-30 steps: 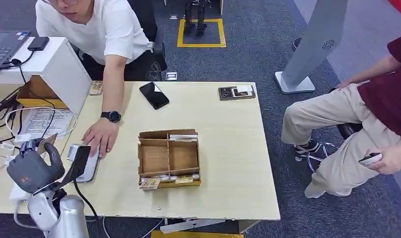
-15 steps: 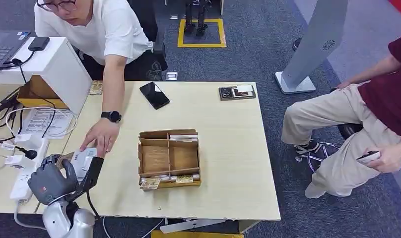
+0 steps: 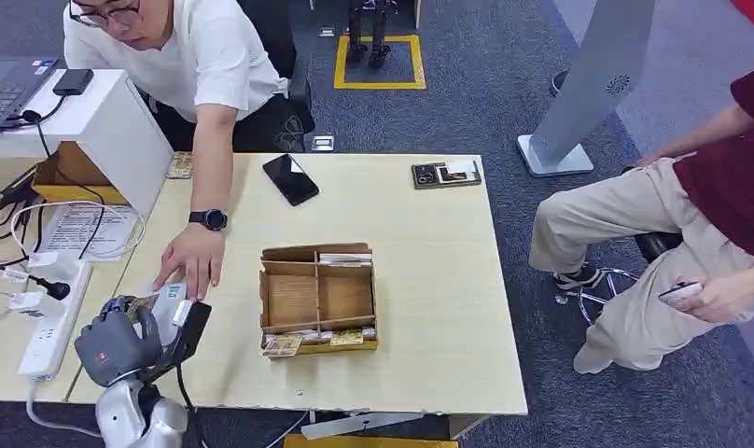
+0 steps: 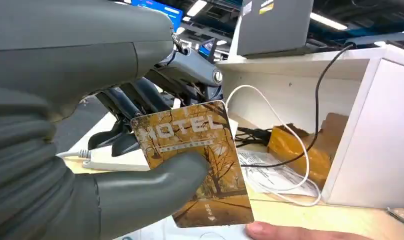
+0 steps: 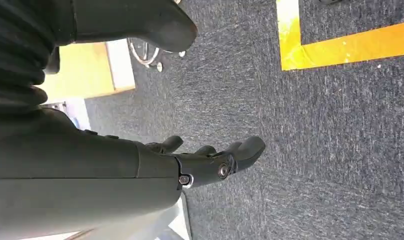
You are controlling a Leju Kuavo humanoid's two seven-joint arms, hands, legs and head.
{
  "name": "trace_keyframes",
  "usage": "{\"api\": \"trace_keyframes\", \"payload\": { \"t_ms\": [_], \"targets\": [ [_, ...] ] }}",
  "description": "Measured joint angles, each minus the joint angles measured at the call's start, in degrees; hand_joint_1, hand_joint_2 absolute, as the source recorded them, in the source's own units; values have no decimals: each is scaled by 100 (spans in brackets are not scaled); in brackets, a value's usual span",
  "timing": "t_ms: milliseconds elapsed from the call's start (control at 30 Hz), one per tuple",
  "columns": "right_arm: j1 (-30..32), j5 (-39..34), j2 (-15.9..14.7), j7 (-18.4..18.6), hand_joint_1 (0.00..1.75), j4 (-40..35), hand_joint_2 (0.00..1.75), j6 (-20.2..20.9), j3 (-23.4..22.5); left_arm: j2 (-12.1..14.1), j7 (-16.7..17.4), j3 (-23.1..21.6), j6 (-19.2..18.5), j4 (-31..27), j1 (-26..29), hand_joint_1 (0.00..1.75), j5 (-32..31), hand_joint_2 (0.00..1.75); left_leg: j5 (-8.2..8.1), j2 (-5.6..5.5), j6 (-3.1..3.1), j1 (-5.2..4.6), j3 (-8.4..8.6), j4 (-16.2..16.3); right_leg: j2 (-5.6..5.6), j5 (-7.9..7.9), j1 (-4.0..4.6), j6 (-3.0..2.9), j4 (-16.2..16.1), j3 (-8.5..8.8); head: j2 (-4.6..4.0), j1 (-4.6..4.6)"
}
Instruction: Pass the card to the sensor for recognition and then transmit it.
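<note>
One card (image 4: 195, 160), printed with a golden hotel design, is pinched between the thumb and fingers of the left hand (image 3: 121, 343) at the desk's (image 3: 429, 280) seven o'clock corner. Just beside it, toward twelve o'clock, a person's hand (image 3: 188, 257) is laid on a white sensor (image 3: 171, 301). One wooden box (image 3: 317, 299) is set at the desk's centre; it is divided into compartments, and cards are seen along its front and back edges. Two phones (image 3: 290, 178) are laid near the far edge. The right hand (image 5: 210, 160) is hung above the carpet, released, its fingers apart.
</note>
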Motion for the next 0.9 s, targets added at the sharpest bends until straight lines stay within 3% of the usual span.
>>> {"api": "trace_keyframes", "payload": {
  "t_ms": [233,433,900],
  "targets": [
    [0,0,0,-2,0,0,175,7,0,181,413,-383,0,269,23,175,-77,175,0,0,0,0,0,0,0,0,0,0,0,0,0,0],
    [-1,0,0,-2,0,0,175,24,0,447,968,-812,13,609,-1,175,-282,175,0,0,0,0,2,0,0,0,0,0,0,1,0,0],
    [0,0,0,0,0,0,175,24,0,767,1390,-1353,13,1239,-129,175,-273,175,1,-1,0,0,16,-2,-1,0,0,-1,1,15,0,0]
  ]
}}
